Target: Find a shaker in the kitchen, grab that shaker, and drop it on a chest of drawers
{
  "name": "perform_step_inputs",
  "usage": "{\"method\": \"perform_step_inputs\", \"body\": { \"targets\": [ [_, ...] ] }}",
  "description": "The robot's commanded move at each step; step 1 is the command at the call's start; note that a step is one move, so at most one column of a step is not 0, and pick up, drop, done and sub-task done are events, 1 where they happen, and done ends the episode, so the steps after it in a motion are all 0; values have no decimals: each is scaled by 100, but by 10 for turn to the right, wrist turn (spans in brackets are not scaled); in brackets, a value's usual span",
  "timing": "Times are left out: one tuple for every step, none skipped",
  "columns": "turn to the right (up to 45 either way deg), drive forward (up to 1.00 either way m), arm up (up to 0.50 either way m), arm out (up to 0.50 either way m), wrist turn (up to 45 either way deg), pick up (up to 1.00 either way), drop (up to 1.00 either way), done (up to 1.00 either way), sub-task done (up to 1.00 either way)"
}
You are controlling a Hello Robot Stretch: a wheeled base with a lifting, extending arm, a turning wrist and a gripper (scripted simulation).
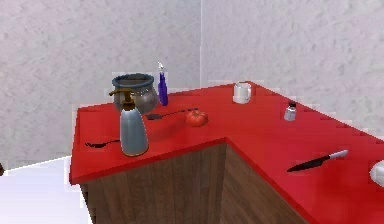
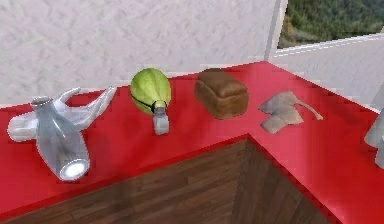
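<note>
One likely shaker (image 1: 290,111) near the counter's (image 1: 250,135) far edge, cup (image 1: 242,92) close by.
Risk: reach may snag the knife (image 1: 318,161) near the inner edge; claw state cannot be told.

You cannot tell anything of the robot's own body from these two views: its colours, shapes, cables, screws and markings are all beyond judging here. Both of your cameras look outward, away from the machine. Your forward view looks across a red countertop (image 1: 262,132) set against a pale speckled wall (image 1: 60,50). At your arm side view's bottom edge, just right of the middle, you see the dark wood cabinet front (image 2: 205,192) beneath the red top.
</note>
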Motion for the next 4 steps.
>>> {"method": "perform_step_inputs", "body": {
  "targets": [
    [0, 0, 50, 0, 0, 0, 0, 0, 0],
    [0, 0, 38, 0, 0, 0, 0, 0, 0],
    [0, 0, 0, 32, 0, 0, 0, 0, 0],
    [0, 0, 0, 0, 450, 0, 0, 0, 0]
  ]
}}
